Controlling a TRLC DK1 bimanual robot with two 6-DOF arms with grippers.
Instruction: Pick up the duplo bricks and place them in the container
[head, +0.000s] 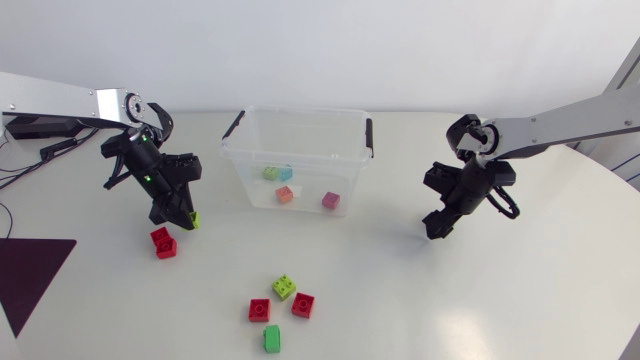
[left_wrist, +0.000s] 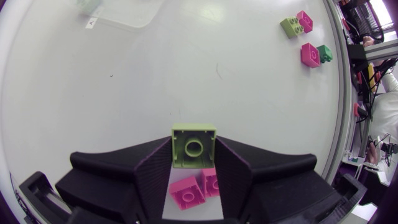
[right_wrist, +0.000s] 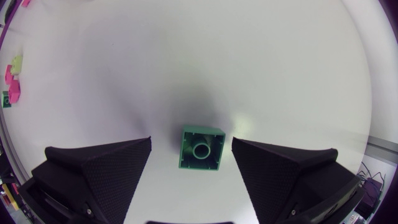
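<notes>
A: At the near edge of the table, what lies there?
B: Four loose bricks (head: 272, 339). Farther, left gripper (head: 189, 218) clamps a lime brick (left_wrist: 193, 144), likely bound for the container (head: 300, 112), far centre. Right gripper (head: 434, 230) spread wide; its wrist view alone shows a green brick (right_wrist: 201, 148) untouched between the fingers (right_wrist: 99, 168), apparently the next pick.

White table (head: 420, 310), dark maroon triangular patch (head: 30, 275) well apart from the left gripper (head: 186, 220) on its outer side, black cables (head: 22, 160) farther out behind it
</notes>
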